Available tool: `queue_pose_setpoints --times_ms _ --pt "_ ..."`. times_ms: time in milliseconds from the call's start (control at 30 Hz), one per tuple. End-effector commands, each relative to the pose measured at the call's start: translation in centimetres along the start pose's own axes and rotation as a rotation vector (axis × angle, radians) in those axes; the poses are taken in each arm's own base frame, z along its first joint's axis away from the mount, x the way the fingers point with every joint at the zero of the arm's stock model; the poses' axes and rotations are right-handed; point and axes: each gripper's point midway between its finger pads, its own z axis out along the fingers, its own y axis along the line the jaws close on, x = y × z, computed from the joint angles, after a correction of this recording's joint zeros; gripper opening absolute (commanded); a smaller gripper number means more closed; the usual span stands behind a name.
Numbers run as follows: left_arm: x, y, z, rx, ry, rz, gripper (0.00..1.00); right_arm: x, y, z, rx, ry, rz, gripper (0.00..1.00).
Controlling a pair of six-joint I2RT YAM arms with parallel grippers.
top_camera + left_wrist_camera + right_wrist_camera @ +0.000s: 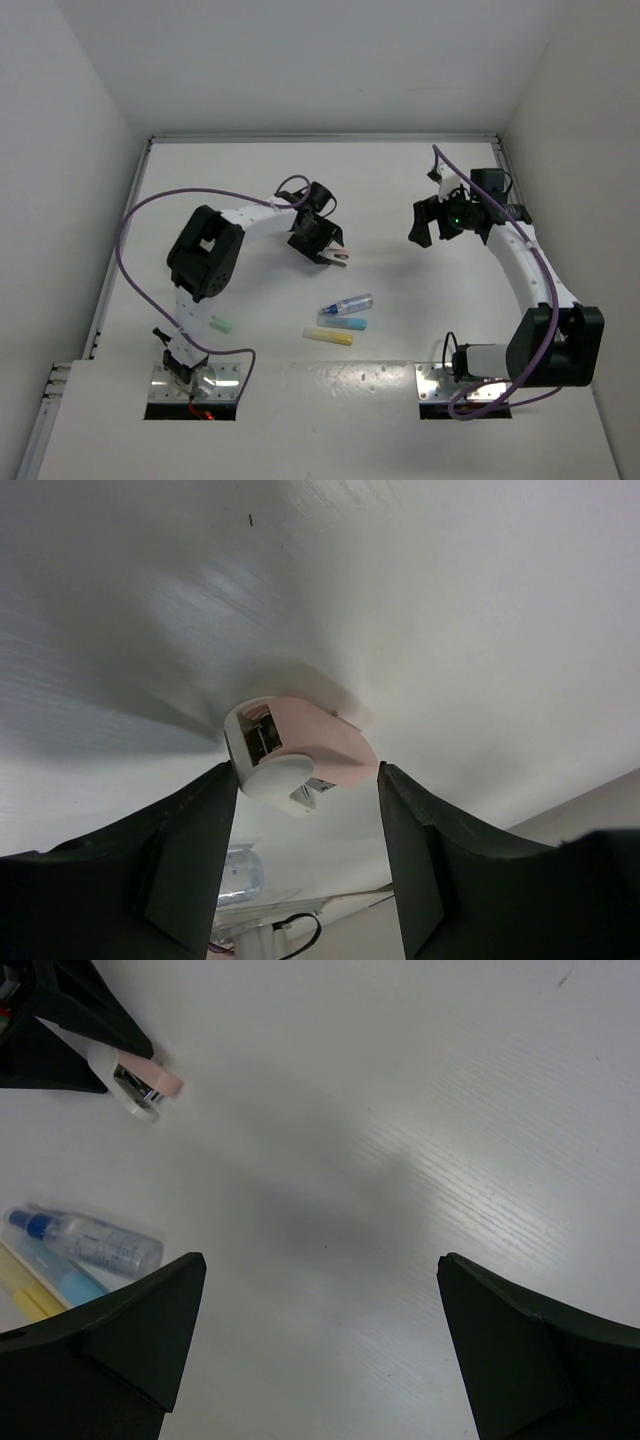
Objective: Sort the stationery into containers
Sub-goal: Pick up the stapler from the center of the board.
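Observation:
My left gripper is low over the table's middle. Its fingertips sit on both sides of a small pink and white stationery piece and touch it; the piece is at table level, and it shows in the right wrist view too. Nearer the arms lie a clear blue-capped tube, a light blue marker and a yellow marker. A mint marker lies by the left arm. My right gripper is wide open and empty above bare table. The white dish is out of view.
White walls close in the table on the left, back and right. The left arm's purple cable loops over the table's left side. The tube lies left of the right gripper's fingers.

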Motion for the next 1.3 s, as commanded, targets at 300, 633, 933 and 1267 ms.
queue_pose_setpoints --times_ms 300,633,933,1267 --pt "-1.7 0.3 -1.0 -0.016 -0.041 -0.082 0.64 -1.4 0.1 -0.6 0.000 -0.055 -0.036 1.00" --pt "-1.2 0.5 -0.3 -0.038 -0.029 -0.067 0.64 -1.4 0.1 -0.6 0.000 -0.055 -0.036 1.00" --pt "-1.1 0.4 0.8 -0.074 -0.035 -0.053 0.61 -1.5 0.1 -0.8 0.002 -0.062 -0.040 1.00" --pt "-0.9 0.4 1.1 -0.073 -0.025 -0.042 0.16 -1.5 0.1 -0.8 0.002 -0.062 -0.040 1.00"
